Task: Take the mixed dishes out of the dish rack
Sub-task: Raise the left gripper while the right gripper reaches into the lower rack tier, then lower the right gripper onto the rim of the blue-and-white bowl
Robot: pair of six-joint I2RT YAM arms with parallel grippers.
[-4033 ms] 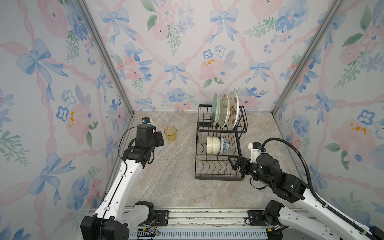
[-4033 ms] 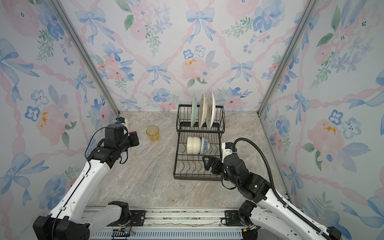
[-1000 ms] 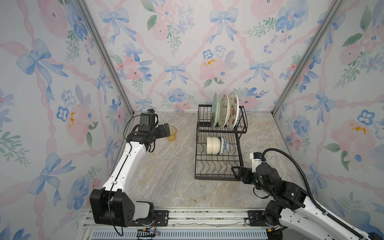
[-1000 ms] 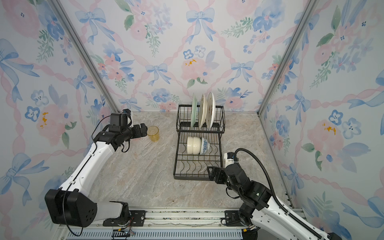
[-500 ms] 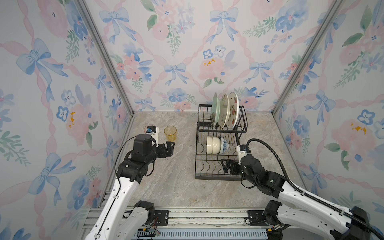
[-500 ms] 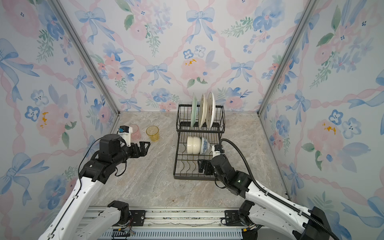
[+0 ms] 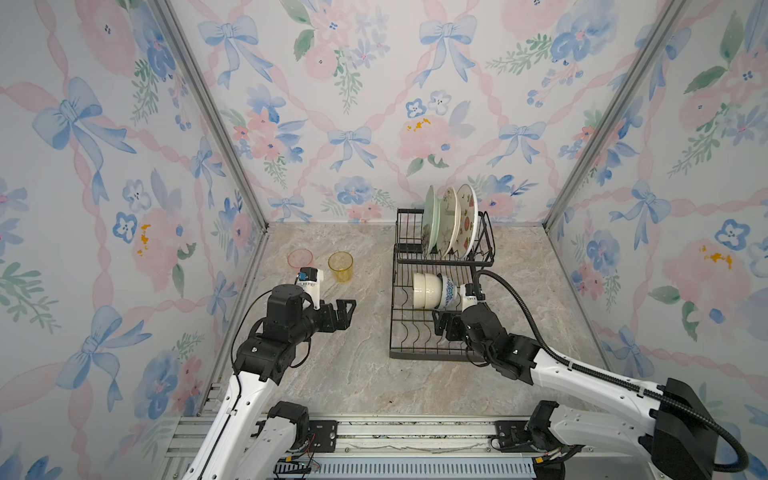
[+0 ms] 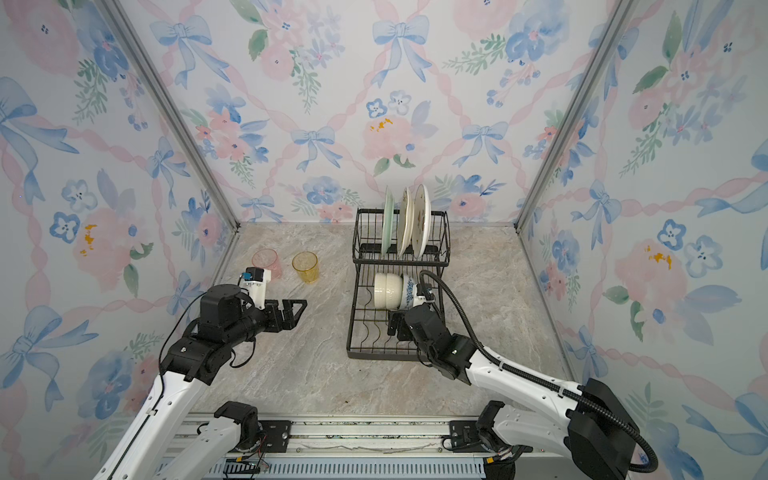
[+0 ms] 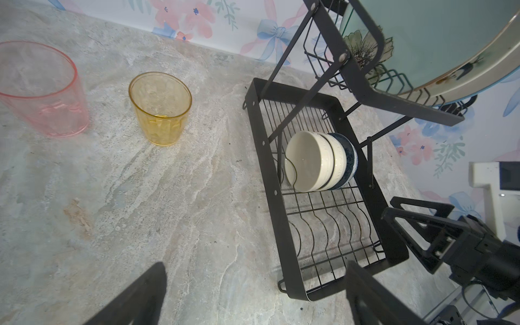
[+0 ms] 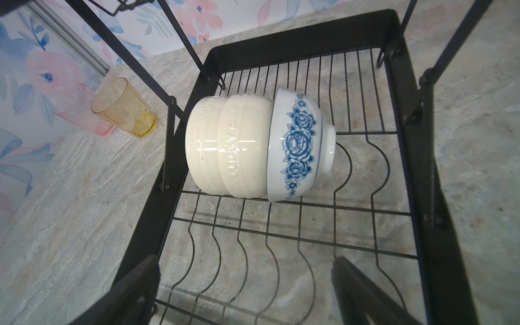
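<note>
The black wire dish rack [image 7: 428, 356] [image 8: 382, 356] carries a mint-green plate [image 7: 430, 216] and two cream plates [image 7: 467, 216] upright on its upper shelf. Two cream bowls [image 10: 225, 146] and a blue-patterned bowl [image 10: 298, 146] lie nested on their sides in the lower tray. A pink tumbler [image 7: 300, 258] [image 9: 42, 90] and an amber tumbler [image 7: 340, 266] [image 9: 160, 109] stand on the table left of the rack. My left gripper [image 7: 347, 311] [image 9: 256, 270] hangs open and empty between tumblers and rack. My right gripper [image 7: 440, 326] [image 10: 246, 264] is open over the tray's wavy wires, short of the bowls.
Flowered walls close in the marble table [image 7: 353, 374] on three sides. The rack's upper shelf overhangs the bowls. A rail [image 7: 395, 432] runs along the front edge, holding both arm bases.
My left gripper has drawn back from the tumblers at the rear left, towards the front and the rack. My right gripper has come down and to the left over the rack's lower tray.
</note>
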